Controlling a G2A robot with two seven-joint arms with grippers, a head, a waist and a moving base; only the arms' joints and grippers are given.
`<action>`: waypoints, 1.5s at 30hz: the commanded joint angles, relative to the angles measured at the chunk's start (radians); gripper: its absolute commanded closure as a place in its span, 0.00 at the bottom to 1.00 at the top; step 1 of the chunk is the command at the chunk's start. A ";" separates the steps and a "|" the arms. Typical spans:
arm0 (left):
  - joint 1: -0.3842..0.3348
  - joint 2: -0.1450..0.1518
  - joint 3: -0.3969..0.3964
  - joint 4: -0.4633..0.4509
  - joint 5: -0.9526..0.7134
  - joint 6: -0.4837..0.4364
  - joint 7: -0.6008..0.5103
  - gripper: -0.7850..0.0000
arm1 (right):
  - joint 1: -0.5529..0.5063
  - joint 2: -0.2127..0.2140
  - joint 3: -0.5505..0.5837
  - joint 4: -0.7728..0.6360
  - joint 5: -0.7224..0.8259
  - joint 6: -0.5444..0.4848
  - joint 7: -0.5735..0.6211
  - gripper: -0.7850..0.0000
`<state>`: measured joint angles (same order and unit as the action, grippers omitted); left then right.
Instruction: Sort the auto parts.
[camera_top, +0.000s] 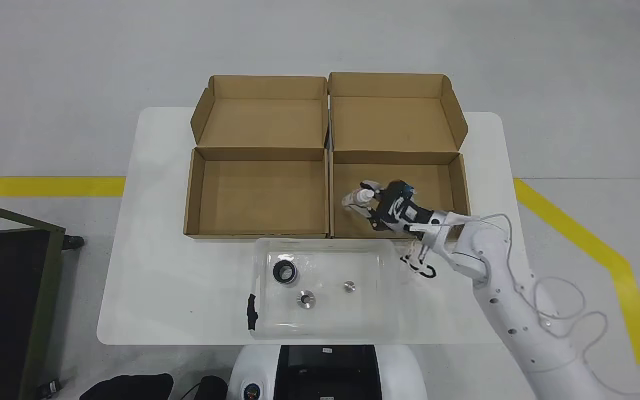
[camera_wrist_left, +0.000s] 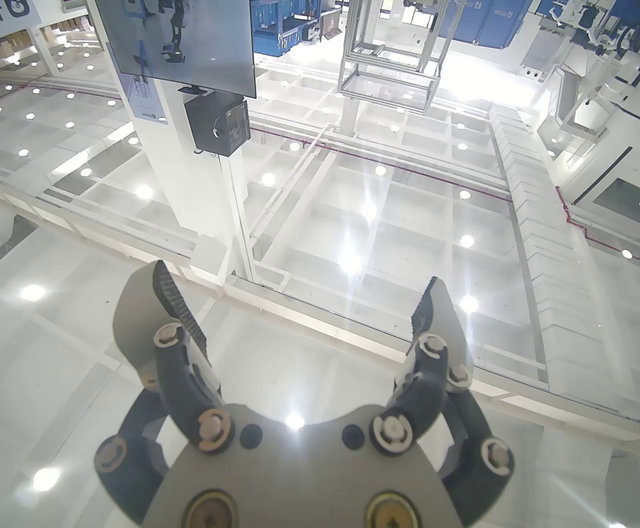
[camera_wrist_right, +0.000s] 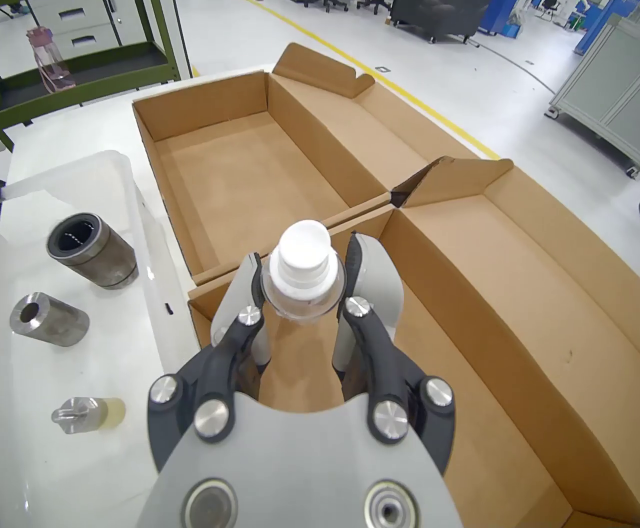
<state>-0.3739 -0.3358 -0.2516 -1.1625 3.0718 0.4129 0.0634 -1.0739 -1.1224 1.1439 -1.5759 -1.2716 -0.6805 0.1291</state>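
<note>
While my right gripper (camera_wrist_right: 305, 254) hung over the near left corner of the right cardboard box (camera_top: 440, 185), its fingers were clamped on either side of a clear bottle with a white cap, held above the box floor. The left cardboard box (camera_top: 258, 195) stood touching it, both with their lids folded back toward the far side of the white table (camera_top: 160, 200). Just near of the boxes sat a clear plastic tray (camera_top: 370, 305). It held a dark metal sleeve (camera_top: 285, 270) at its left, a steel bushing (camera_top: 305, 297) just near of that, and a small silver pin (camera_top: 349, 287) to their right. My left gripper (camera_wrist_left: 297, 277) pointed up at the ceiling, fingers spread wide apart.
</note>
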 joint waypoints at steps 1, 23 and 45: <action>0.000 0.000 0.000 0.000 0.000 0.000 0.000 0.00 | 0.017 -0.002 -0.009 0.018 -0.004 0.003 0.020 1.00; 0.000 0.000 0.000 0.000 0.000 0.000 0.000 0.00 | 0.091 -0.020 -0.073 0.105 -0.008 0.021 0.103 0.39; 0.000 0.000 0.000 0.000 0.000 0.000 0.000 0.00 | -0.075 0.029 0.077 -0.337 -0.017 -0.125 0.174 0.00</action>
<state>-0.3739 -0.3358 -0.2516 -1.1625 3.0718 0.4129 0.0634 -1.1391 -1.0959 1.2179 -1.8926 -1.2889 -0.7939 0.2951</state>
